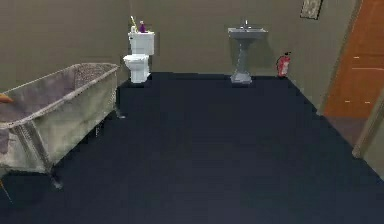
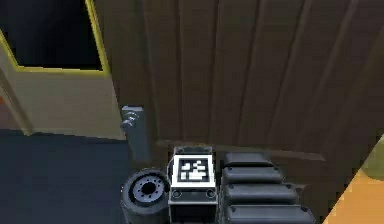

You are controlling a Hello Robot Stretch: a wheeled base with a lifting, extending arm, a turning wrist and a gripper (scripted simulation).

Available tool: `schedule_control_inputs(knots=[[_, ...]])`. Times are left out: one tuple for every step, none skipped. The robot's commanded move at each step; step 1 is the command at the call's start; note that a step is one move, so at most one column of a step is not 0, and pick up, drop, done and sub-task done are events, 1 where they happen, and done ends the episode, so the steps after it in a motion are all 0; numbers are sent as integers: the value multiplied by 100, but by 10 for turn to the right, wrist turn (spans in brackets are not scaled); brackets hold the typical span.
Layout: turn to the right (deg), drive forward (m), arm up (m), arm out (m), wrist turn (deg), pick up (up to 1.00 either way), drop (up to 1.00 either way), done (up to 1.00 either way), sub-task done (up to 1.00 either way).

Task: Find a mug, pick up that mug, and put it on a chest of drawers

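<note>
The hand [image 2: 133, 126] stands before dark wooden panelling [image 2: 262, 78].

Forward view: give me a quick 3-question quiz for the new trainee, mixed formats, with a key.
1. True or false: the toilet stands to the right of the pedestal sink in the forward view.
2. Which red thing stands on the floor just right of the pedestal sink, against the back wall? A) fire extinguisher B) bucket C) stool
3. Fill in: the big grey fixture on thin legs at the forward view's left is a ____.

Key:
1. False; the toilet is to its left.
2. A
3. bathtub
</note>
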Motion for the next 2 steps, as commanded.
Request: schedule_control_inputs(knots=[[270,0,0,0,0,0,0,0,0],[0,50,0,0,0,0,0,0,0]])
